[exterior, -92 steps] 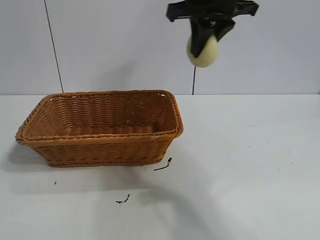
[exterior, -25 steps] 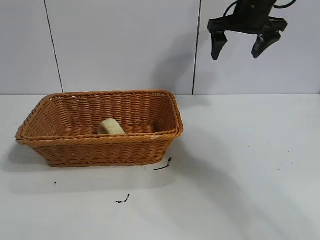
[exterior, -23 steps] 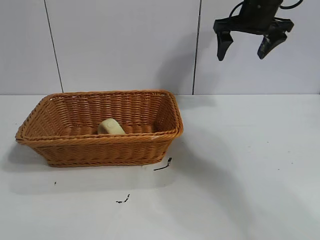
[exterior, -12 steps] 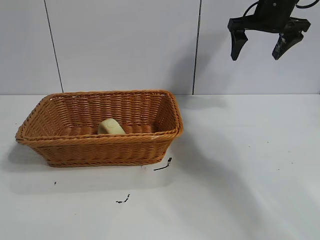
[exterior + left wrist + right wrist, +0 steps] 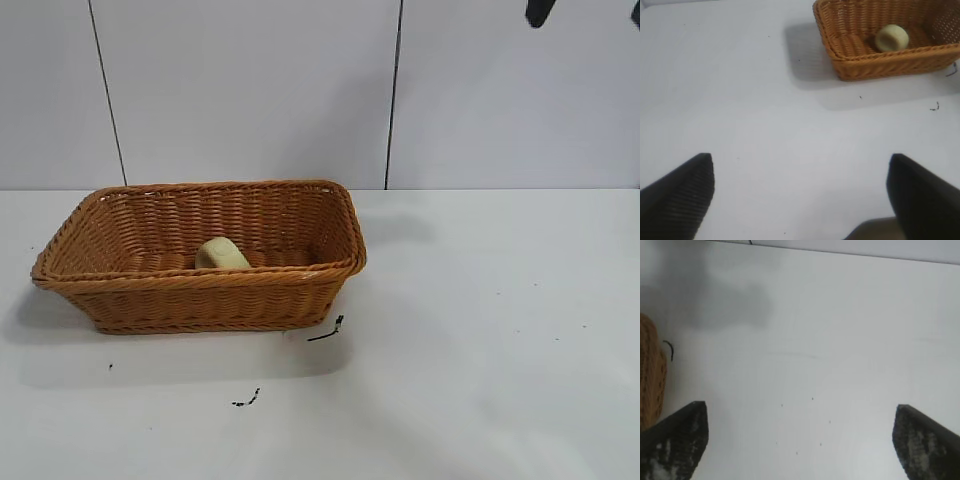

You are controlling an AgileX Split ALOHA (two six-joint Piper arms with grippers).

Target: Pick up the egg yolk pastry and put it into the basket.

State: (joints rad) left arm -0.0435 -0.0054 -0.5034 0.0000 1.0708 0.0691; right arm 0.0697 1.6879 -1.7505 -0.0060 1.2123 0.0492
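The pale yellow-cream egg yolk pastry (image 5: 221,253) lies inside the orange-brown wicker basket (image 5: 330,275) at the table's left; the left wrist view shows the pastry (image 5: 891,37) in the basket (image 5: 850,62) too. My right gripper (image 5: 800,425) is open and empty, high above the table's right side; only two fingertips show at the top of the exterior view. A sliver of the basket (image 5: 651,385) appears in the right wrist view. My left gripper (image 5: 800,182) is open and empty over bare table, well away from the basket.
The white table (image 5: 480,340) carries two small black marks, one (image 5: 328,330) by the basket's near corner and another (image 5: 247,399) nearer the front. A pale panelled wall (image 5: 250,90) stands behind.
The right gripper, open and empty, has risen and moved right until almost out of the exterior view. The pastry has stayed still in the basket.
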